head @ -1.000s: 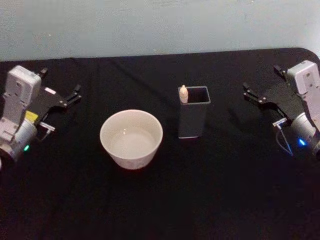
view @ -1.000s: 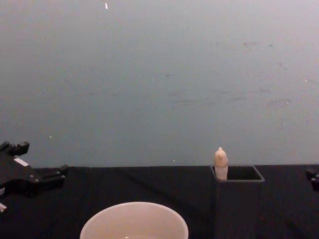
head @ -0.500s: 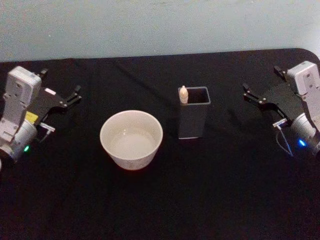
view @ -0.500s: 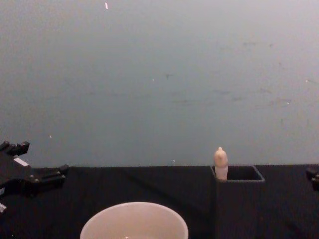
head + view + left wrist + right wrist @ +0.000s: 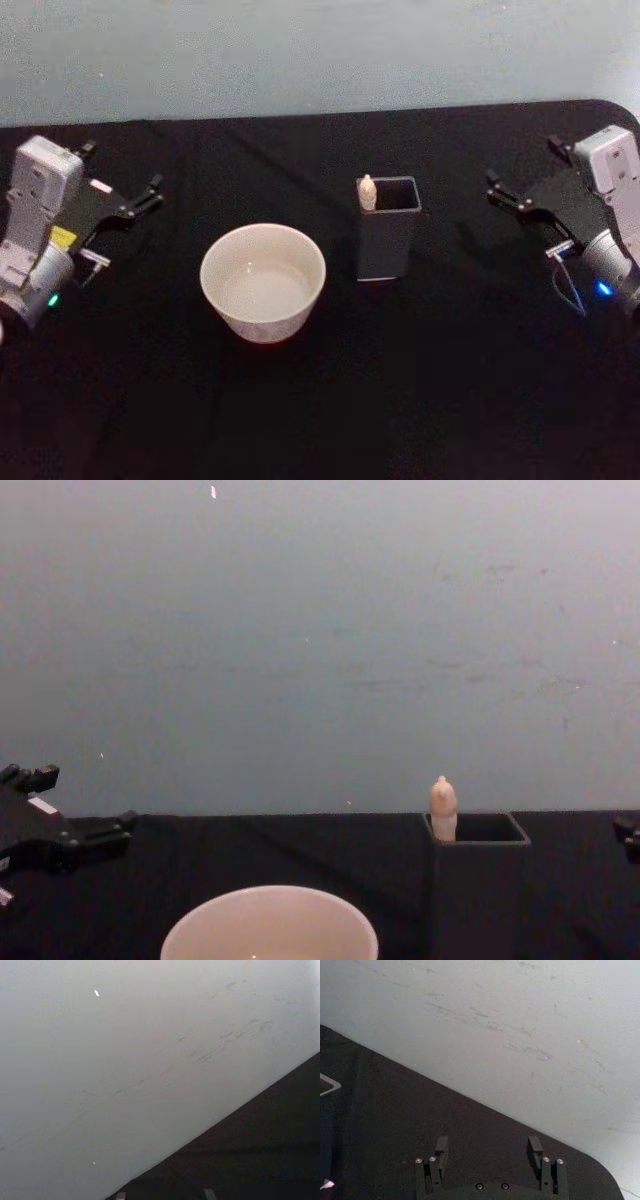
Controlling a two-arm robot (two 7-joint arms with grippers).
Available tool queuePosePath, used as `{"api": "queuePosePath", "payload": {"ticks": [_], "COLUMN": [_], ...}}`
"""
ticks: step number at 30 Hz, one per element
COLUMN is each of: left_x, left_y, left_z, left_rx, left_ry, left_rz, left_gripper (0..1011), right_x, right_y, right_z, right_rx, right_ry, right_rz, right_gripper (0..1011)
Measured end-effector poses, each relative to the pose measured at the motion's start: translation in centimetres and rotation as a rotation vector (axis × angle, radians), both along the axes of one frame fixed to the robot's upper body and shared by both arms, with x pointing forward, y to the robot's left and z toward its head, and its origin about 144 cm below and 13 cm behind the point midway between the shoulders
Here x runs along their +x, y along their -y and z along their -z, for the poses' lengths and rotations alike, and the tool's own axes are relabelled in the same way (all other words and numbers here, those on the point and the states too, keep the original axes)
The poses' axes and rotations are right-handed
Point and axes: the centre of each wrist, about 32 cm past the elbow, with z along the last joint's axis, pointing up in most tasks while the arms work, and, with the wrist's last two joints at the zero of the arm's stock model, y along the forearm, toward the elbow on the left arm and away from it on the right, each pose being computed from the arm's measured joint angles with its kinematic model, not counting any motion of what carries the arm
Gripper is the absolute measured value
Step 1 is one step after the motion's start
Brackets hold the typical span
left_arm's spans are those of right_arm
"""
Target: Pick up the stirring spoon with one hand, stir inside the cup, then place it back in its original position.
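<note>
Your stirring spoon [image 5: 367,190] stands handle-up in the holder [image 5: 385,248] beside the cup [image 5: 260,324], offering an easy pinch, while left gripper [image 5: 122,168] and right gripper [image 5: 522,165] sit wide, fingers spread.

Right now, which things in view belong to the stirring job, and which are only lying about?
For the job:
stirring spoon, standing in the dark grey holder
white cup
left gripper and right gripper, out at the sides, jaws open

Not for the job:
black tablecloth
pale wall behind
</note>
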Motion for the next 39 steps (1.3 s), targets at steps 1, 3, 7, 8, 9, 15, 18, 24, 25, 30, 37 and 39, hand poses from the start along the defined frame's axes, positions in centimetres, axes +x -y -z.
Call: {"api": "queuePosePath", "payload": {"ticks": [1, 3, 7, 8, 9, 15, 18, 24, 25, 30, 37, 39], "left_x": [0.0, 0.0, 0.0, 0.0, 0.0, 0.0, 0.0, 0.0, 0.0, 0.0, 0.0, 0.0], "left_y": [0.0, 0.0, 0.0, 0.0, 0.0, 0.0, 0.0, 0.0, 0.0, 0.0, 0.0, 0.0], "left_z": [0.0, 0.0, 0.0, 0.0, 0.0, 0.0, 0.0, 0.0, 0.0, 0.0, 0.0, 0.0], "left_rx": [0.000, 0.000, 0.000, 0.000, 0.000, 0.000, 0.000, 0.000, 0.000, 0.000, 0.000, 0.000], "left_ry": [0.000, 0.000, 0.000, 0.000, 0.000, 0.000, 0.000, 0.000, 0.000, 0.000, 0.000, 0.000], "left_rz": [0.000, 0.000, 0.000, 0.000, 0.000, 0.000, 0.000, 0.000, 0.000, 0.000, 0.000, 0.000], "left_gripper": [1001, 1001, 1001, 1001, 1001, 1001, 1001, 1002, 1001, 1001, 1001, 1001], "right_x": [0.0, 0.0, -0.1, -0.2, -0.3, -0.8, -1.3, -2.1, -2.4, -3.1, -3.9, -4.1], "right_y": [0.0, 0.0, 0.0, 0.0, 0.1, 0.0, -0.1, 0.0, 0.0, -0.3, -0.9, -1.2], "right_z": [0.0, 0.0, -0.2, -0.4, -0.7, -2.3, -3.8, -5.6, -6.0, -6.8, -6.8, -6.7], "right_rx": [0.000, 0.000, 0.005, 0.007, 0.015, 0.059, 0.101, 0.137, 0.146, 0.161, 0.159, 0.157], "right_ry": [0.000, 0.000, 0.002, 0.002, 0.000, -0.017, -0.040, -0.098, -0.120, -0.181, -0.237, -0.248], "right_rz": [0.000, 0.000, -0.009, -0.013, -0.020, -0.057, -0.104, -0.197, -0.229, -0.325, -0.407, -0.421], "right_gripper": [1002, 1002, 1002, 1002, 1002, 1002, 1002, 1002, 1002, 1002, 1002, 1002]}}
